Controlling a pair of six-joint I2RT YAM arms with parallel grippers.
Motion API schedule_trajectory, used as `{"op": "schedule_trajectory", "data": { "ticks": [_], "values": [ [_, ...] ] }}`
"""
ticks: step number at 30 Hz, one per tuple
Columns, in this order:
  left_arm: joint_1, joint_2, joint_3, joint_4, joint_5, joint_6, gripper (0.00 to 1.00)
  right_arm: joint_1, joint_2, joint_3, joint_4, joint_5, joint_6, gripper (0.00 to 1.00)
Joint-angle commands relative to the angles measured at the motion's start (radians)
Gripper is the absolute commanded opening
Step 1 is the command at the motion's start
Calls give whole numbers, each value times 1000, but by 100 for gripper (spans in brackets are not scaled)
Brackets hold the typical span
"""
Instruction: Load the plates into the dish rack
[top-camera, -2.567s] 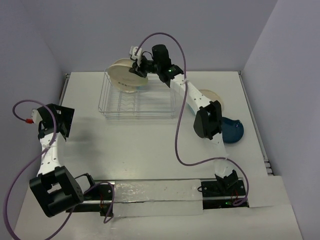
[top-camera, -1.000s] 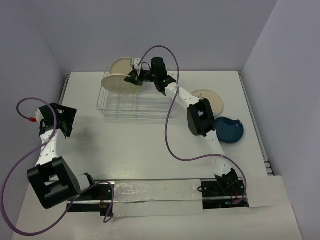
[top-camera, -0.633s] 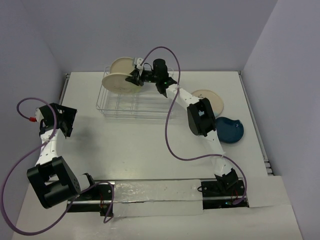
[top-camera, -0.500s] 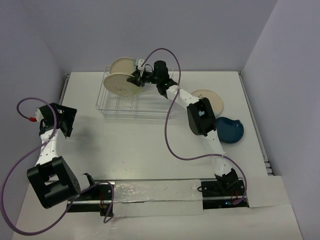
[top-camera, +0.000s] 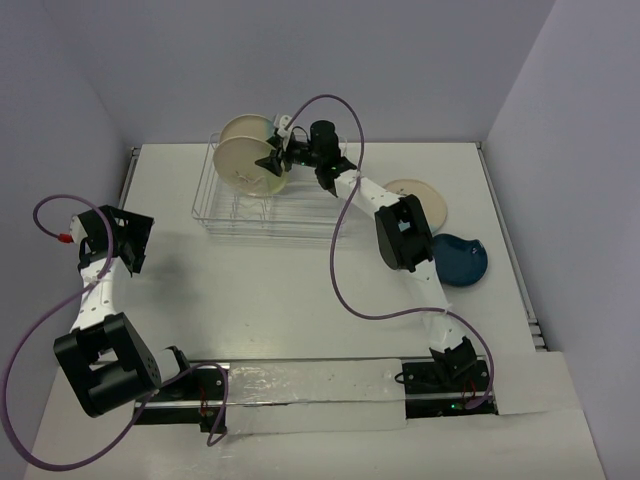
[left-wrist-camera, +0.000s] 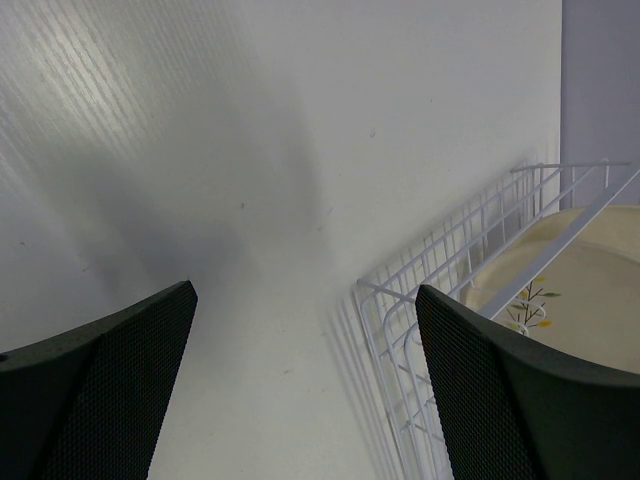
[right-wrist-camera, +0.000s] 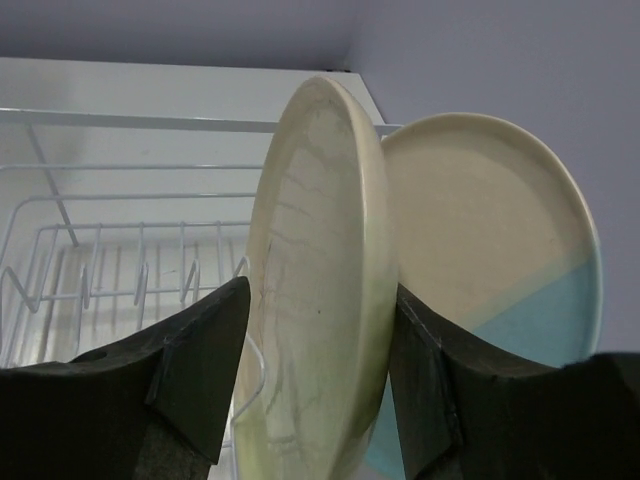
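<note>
Slotting green-cream plate (right-wrist-camera: 310, 200) in dish rack (top-camera: 300, 215) | right gripper (right-wrist-camera: 318, 292) astride rim, grip unclear | left gripper (left-wrist-camera: 305, 292) apart, empty | retreat straight, sparing blue-segment plate (right-wrist-camera: 480, 230) behind

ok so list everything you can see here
green plate: 1, cream and pale green, upright at the rack's far-left end
light-blue plate: 1, cream with a light-blue segment, upright just behind the green plate
cream plate: 1, cream, flat on the table right of the rack, partly hidden by the right arm
dark blue plate: 1, dark blue, flat near the table's right edge
rack: 1, silver wire, far middle of the table
table: 1, white
cables: 2, purple, one per arm
left end effector: 1, black, open, over bare table left of the rack
right end effector: 1, black, straddling the green plate's rim
</note>
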Motion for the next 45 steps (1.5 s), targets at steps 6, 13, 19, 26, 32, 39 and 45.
{"op": "schedule_trajectory", "data": {
  "ticks": [6, 13, 19, 26, 32, 39, 45],
  "values": [
    [-2, -24, 42, 27, 23, 11, 99, 4, -171, -111, 183, 104, 43, 82],
    [-3, -54, 50, 8, 14, 14, 99, 4, -269, -206, 227, 197, 78, 99],
    [-3, -83, 72, -27, 7, 28, 99, 4, -374, -277, 236, 335, 120, 100],
    [-11, -119, 86, -20, 56, 54, 99, -10, -518, -413, 231, 541, 162, 100],
    [-167, -139, 113, 9, 22, 84, 99, -116, -794, -643, 80, 722, 372, 100],
    [-424, -74, 202, -25, -66, 134, 99, -286, -928, -717, -321, 879, 532, 100],
    [-573, -63, 200, -9, -88, 153, 99, -485, -824, -638, -583, 777, 618, 100]
  ]
}}
